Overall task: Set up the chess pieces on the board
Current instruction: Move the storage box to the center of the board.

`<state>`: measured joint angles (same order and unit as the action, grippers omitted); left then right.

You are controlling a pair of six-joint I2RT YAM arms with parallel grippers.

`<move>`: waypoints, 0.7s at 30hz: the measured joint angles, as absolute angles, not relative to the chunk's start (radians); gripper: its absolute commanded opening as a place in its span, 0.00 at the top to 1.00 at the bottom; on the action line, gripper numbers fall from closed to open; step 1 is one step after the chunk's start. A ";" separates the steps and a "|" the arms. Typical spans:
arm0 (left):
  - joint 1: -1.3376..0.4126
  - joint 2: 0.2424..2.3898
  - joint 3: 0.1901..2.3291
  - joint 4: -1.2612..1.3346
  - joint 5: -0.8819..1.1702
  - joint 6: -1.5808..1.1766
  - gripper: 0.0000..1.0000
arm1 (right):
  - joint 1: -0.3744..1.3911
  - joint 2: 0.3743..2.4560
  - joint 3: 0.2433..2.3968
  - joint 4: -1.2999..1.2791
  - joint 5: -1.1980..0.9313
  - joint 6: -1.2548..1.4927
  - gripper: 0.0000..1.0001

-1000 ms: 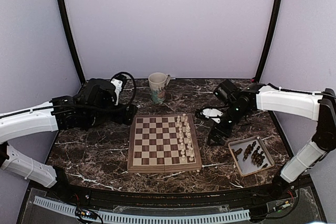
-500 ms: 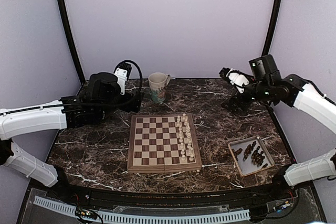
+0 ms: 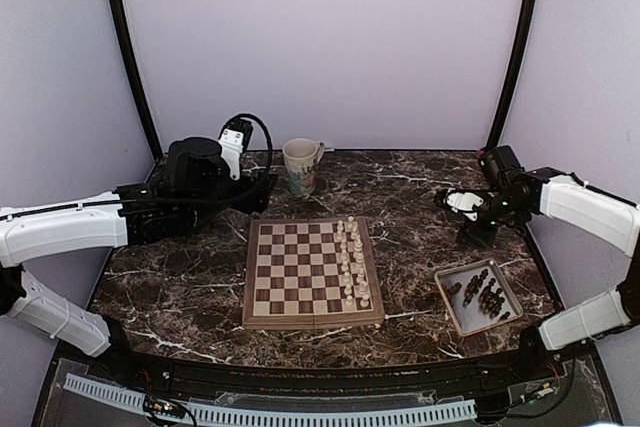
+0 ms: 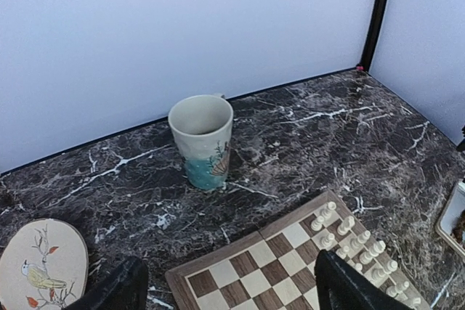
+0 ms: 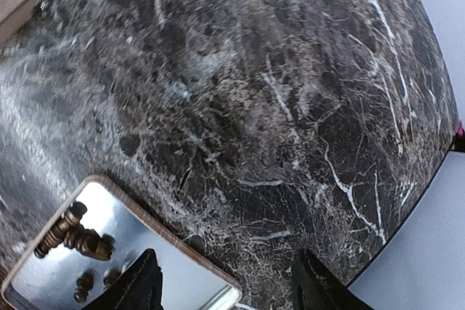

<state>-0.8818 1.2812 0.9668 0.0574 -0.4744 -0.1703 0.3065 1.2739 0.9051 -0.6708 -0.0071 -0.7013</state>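
Observation:
The board (image 3: pixel 300 272) lies mid-table, with cream-white chessmen (image 3: pixel 352 262) in its two right-hand files. It also shows in the left wrist view (image 4: pixel 283 266). The dark brown chess pieces (image 3: pixel 482 294) lie in a heap in the metal tray (image 3: pixel 505 292) at the right, and several show in the right wrist view (image 5: pixel 73 234). My right gripper (image 3: pixel 478 234) hangs just beyond the tray's far corner, open and empty (image 5: pixel 229 288). My left gripper (image 3: pixel 258 192) is above the table behind the board's far left corner, open and empty (image 4: pixel 229 295).
A cream and teal mug (image 3: pixel 300 167) stands behind the board, also in the left wrist view (image 4: pixel 202 139). An oval coaster with a bird picture (image 4: pixel 40 266) lies left of it. The tray's rim (image 5: pixel 174 241) sits near the table's right edge.
My right arm swung up from beside the board to the back right, then came down next to the tray's far corner. My left arm rose slightly toward the mug, then held still.

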 measured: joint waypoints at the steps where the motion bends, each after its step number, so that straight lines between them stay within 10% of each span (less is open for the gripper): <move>1: -0.882 1.281 0.965 0.053 -0.447 -0.171 0.27 | 0.306 1.280 0.904 -0.684 -0.011 -0.733 0.45; 21: -0.882 1.275 0.926 0.049 -0.235 -0.210 0.29 | 0.305 1.476 0.877 -0.746 -0.097 -0.912 0.64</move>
